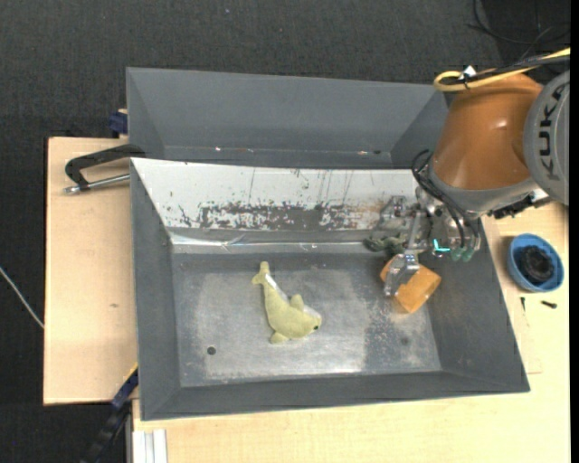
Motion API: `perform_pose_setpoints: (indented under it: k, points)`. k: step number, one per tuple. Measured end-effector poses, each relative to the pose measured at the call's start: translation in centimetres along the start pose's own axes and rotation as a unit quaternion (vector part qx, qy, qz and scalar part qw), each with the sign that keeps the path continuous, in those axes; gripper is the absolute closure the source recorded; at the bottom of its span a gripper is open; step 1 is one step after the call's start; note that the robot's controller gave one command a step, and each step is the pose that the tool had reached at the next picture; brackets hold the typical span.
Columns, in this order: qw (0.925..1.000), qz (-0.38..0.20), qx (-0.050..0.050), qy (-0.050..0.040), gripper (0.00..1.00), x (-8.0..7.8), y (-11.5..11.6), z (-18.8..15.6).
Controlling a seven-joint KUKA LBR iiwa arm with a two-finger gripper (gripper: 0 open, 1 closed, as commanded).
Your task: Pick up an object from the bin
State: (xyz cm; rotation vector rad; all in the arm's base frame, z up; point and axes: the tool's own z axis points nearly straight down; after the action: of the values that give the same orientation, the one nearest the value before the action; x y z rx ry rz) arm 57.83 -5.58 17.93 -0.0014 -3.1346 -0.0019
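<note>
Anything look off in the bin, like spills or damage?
Nothing spilled. The back wall of the bin is scuffed and scratched in a dark band, apparently wear. The orange block sits tilted under the gripper at right; the pale plush toy lies mid-floor.

Orange block (pixel 415 292), plush toy (pixel 290 316), grey bin (pixel 271 113)

A dark, speckled carpet (pixel 271 36) covered the floor beyond the far rim and the left side of the bin (pixel 149 298). Under the bin lay a pale wooden tabletop (pixel 86 271). Its left edge ran straight against the carpet, and it showed again along the bin's near rim and beside its right rim. Black cables (pixel 511 23) curled on the carpet past the bin's far right corner. A thin pale wire (pixel 20 296) crossed the carpet left of the tabletop. Light glared white along the bin's far inner wall.
</note>
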Motion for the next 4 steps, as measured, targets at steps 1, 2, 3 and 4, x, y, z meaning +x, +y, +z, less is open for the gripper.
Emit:
perform_pose_setpoints:
  k: [1, 2, 3, 4]
  points:
    - [1.0, -0.001, 0.0, -0.0042, 1.0, -0.2, 0.0, -0.5]
    - [1.0, -0.001, 0.001, -0.0042, 0.0, -0.2, 0.0, -0.5]
    - [0.9879, -0.155, 0.0, -0.0047, 0.0, -0.8, -4.1, 10.9]
    - [0.9371, -0.349, -0.004, 0.0057, 0.0, -2.0, -7.4, 9.6]
